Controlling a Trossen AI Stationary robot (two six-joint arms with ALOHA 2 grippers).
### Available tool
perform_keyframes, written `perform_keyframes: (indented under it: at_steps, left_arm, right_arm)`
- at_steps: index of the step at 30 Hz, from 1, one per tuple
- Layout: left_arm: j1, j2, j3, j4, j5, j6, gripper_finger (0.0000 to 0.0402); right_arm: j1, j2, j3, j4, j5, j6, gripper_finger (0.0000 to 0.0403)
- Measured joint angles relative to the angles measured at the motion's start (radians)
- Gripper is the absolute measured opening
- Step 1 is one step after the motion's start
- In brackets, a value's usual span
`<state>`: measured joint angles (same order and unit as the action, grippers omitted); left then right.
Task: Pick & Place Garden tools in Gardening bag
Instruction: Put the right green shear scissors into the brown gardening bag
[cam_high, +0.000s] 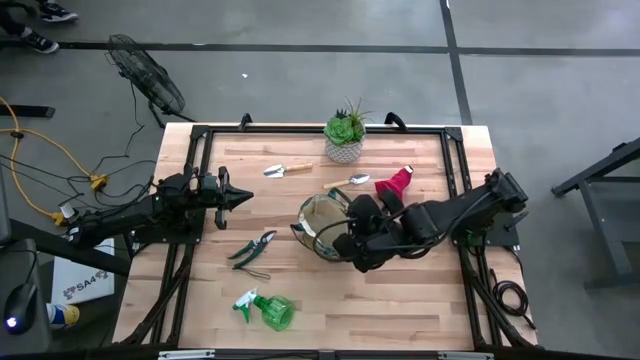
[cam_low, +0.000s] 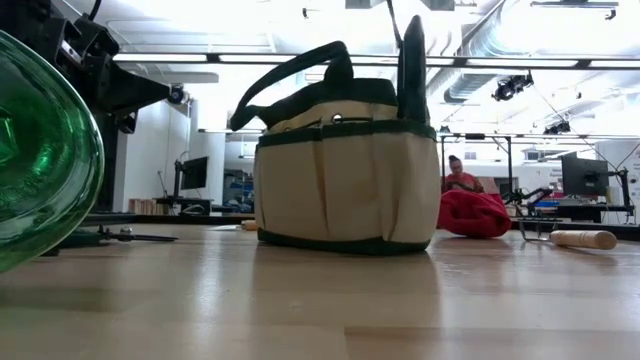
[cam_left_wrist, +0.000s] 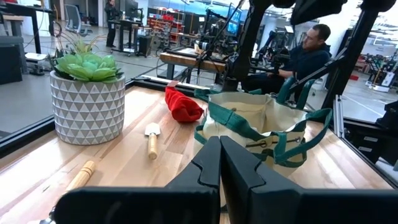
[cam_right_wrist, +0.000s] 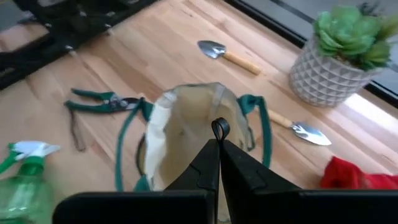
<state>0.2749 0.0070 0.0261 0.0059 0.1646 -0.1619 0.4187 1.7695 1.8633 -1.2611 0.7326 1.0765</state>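
With our right gripper closed on a thin black loop above the bag at table centre, the left gripper also closed at nine o'clock, we judged it best to open wide before descending on the shears at seven o'clock.

Bag at table centre; shears left, trowels behind

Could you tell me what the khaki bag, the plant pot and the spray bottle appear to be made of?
The round khaki bag with green trim looks like soft matte fabric: it slumps, with stitched pockets. The white triangle-patterned plant pot seems matte ceramic or moulded plastic; I can't tell which. The green spray bottle looks like glossy translucent plastic, since light shines through it.
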Motion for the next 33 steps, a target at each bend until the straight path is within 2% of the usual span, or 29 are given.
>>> perform_keyframes:
  at_steps: [5, 12, 19, 33]
  left_arm:
    - [0.000, 0.000, 0.000, 0.000, 0.000, 0.000, 0.0000]
    - [0.000, 0.000, 0.000, 0.000, 0.000, 0.000, 0.0000]
    - [0.000, 0.000, 0.000, 0.000, 0.000, 0.000, 0.0000]
    - [0.000, 0.000, 0.000, 0.000, 0.000, 0.000, 0.0000]
  right_arm:
    - [-0.008, 0.016, 0.000, 0.009, -0.004, 0.035, 0.0003]
    - [-0.043, 0.033, 0.000, 0.152, 0.000, 0.019, 0.0003]
    - [-0.079, 0.058, 0.000, 0.039, -0.005, 0.116, 0.0003]
    - [-0.138, 0.082, 0.000, 0.036, -0.035, 0.180, 0.0003]
